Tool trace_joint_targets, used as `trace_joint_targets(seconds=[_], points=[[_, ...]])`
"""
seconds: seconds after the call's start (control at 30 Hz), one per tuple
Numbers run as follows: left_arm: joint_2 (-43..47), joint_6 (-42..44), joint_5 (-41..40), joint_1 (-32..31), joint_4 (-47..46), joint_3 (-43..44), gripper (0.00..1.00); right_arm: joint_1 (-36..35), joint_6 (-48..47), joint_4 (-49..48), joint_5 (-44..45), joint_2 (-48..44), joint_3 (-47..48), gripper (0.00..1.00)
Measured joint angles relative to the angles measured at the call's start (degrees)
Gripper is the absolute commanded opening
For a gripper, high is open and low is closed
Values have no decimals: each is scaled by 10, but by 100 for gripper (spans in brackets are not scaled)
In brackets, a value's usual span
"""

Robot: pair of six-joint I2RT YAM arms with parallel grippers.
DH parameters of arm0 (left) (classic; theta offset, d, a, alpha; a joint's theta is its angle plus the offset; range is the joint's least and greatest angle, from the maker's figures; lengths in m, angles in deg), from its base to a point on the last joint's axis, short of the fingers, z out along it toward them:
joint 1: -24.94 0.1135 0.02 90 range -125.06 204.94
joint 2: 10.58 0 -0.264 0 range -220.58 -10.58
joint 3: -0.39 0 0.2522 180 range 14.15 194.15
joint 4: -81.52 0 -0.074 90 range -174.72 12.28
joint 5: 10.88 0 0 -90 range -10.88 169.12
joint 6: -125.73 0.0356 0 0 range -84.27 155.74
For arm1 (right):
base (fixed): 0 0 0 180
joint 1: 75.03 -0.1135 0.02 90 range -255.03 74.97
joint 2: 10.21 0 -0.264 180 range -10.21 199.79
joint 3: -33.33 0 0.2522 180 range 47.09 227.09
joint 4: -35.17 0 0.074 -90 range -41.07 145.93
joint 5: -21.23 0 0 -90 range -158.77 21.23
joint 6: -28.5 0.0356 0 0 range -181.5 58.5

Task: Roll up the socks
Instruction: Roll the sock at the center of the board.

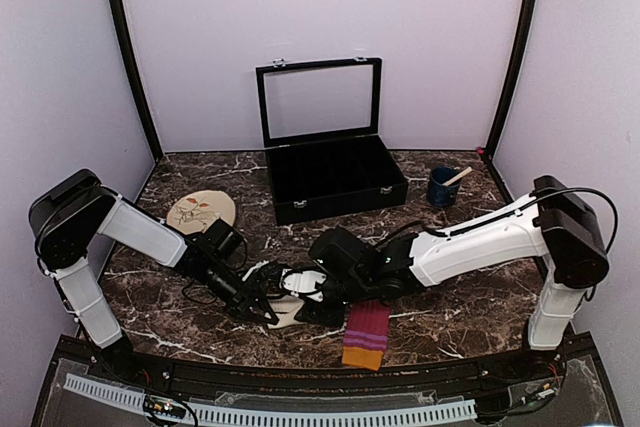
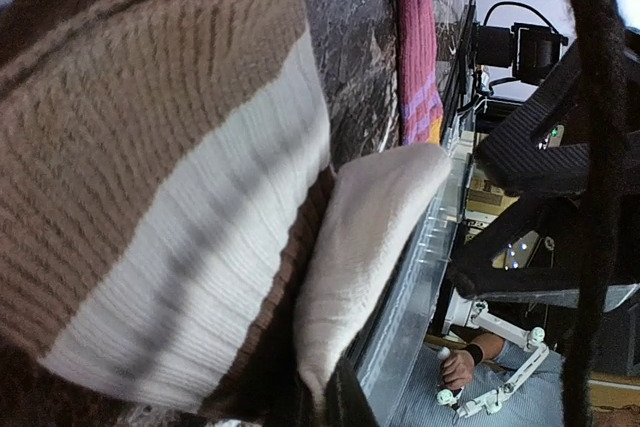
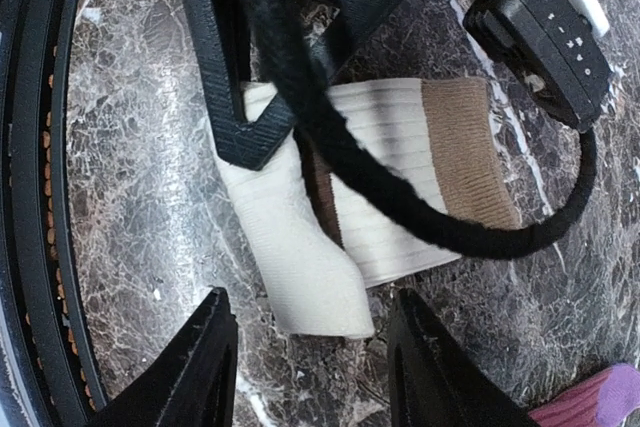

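Observation:
The cream sock with brown bands (image 1: pixel 287 315) lies folded on the marble table near the front, between the two grippers. My left gripper (image 1: pixel 268 309) is shut on the cream sock (image 2: pixel 200 197), pinching its cream end (image 2: pixel 360 247) at the bottom of the left wrist view. In the right wrist view my right gripper (image 3: pixel 320 367) stands open at the cream sock (image 3: pixel 300 247), with cream fabric between its fingertips. The left gripper's black finger (image 3: pixel 245 117) presses on the sock's far side. The magenta-purple sock with orange cuff (image 1: pixel 365 337) lies flat to the right, near the table's front edge.
A black box with its glass lid up (image 1: pixel 335 182) stands at the back centre. A blue cup with a stick (image 1: pixel 443 187) is at the back right. A round beige floral disc (image 1: pixel 200 212) lies at the left. A black cable (image 3: pixel 400 207) crosses the right wrist view.

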Motion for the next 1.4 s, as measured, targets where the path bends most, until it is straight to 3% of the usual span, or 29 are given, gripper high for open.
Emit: trace_joint_targets(seconds=[0.77,1.2,1.4], points=[[0,-12,14,2,-16,-8,0,-10,-51,8,4,57,35,41],[-3,-14,19,2,-24,-18,0,-10,-49,9,-10,69,35,33],[-10,-14,25,3,-24,-18,0,-10,-43,7,-17,71,31,21]])
